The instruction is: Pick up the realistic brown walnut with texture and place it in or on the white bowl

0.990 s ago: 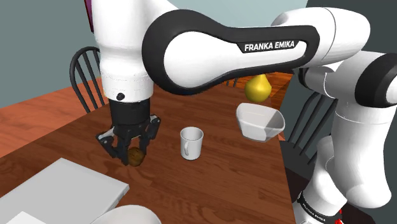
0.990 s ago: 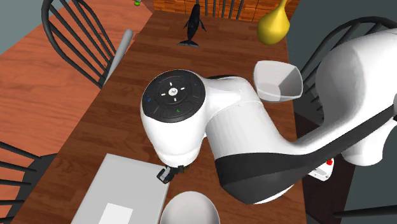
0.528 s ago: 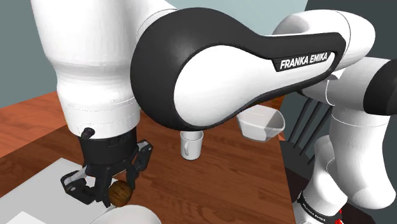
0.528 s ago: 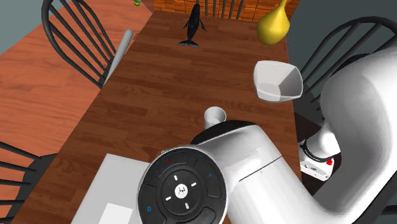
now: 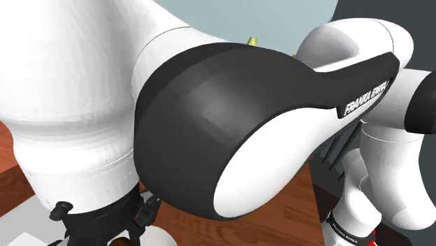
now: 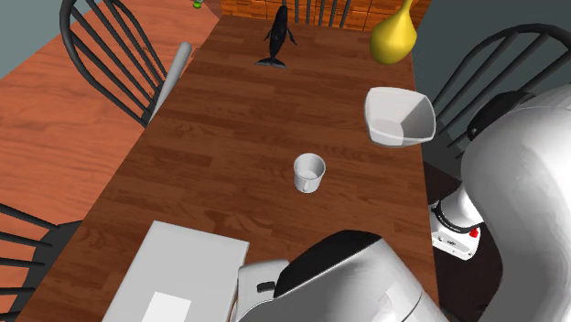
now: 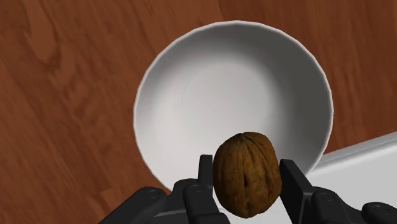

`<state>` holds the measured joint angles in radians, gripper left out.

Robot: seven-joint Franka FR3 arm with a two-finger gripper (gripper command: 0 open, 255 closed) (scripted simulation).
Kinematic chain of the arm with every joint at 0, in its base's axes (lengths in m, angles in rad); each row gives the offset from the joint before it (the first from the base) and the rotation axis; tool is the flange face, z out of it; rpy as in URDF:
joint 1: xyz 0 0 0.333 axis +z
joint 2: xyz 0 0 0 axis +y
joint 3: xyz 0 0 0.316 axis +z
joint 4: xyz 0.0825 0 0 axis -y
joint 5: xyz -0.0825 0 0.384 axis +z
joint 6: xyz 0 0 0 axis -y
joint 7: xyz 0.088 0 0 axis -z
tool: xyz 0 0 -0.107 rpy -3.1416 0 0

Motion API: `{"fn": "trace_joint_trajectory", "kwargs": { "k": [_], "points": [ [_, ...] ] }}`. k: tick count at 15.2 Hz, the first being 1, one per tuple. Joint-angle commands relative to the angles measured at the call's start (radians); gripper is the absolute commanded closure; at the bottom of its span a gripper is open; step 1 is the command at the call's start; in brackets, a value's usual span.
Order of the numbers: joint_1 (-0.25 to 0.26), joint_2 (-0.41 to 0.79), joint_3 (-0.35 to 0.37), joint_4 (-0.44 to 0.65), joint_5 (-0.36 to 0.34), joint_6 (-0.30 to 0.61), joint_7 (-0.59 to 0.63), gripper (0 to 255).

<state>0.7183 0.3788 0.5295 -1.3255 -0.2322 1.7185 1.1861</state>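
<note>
Over the white bowl (image 7: 233, 102) we hold the walnut (image 7: 247, 173) clamped in the gripper (image 7: 247, 184); releasing near the rim risks bounce-out.

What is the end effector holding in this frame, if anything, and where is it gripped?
The brown walnut, clasped by its two opposite sides between the black fingers, over the white bowl.

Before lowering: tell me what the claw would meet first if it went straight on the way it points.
Probably the round white bowl, on its inside near the rim: it lies straight beyond the claw and the walnut it clasps. How far off it is, the pictures cannot tell.
</note>
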Motion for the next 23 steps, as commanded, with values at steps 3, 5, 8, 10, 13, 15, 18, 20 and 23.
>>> {"fn": "trace_joint_trajectory", "kwargs": {
  "k": [3,5,8,10,13,15,18,20,23],
  "points": [
    [-0.007,-0.004,-0.001,-0.058,0.0,0.054,0.006,255],
    [-0.011,-0.006,-0.002,-0.088,0.0,0.082,0.008,255],
    [-0.016,-0.006,-0.003,-0.129,-0.001,0.122,0.011,255],
    [-0.018,-0.005,-0.004,-0.155,-0.003,0.148,0.014,255],
    [-0.018,-0.005,-0.005,-0.158,-0.003,0.152,0.014,255],
    [-0.018,-0.005,-0.005,-0.158,-0.003,0.152,0.014,255],
    [-0.018,-0.005,-0.005,-0.158,-0.003,0.152,0.014,255],
    [-0.018,-0.005,-0.005,-0.158,-0.003,0.152,0.014,0],
    [-0.018,-0.005,-0.005,-0.158,-0.003,0.152,0.014,0]
  ]
}}
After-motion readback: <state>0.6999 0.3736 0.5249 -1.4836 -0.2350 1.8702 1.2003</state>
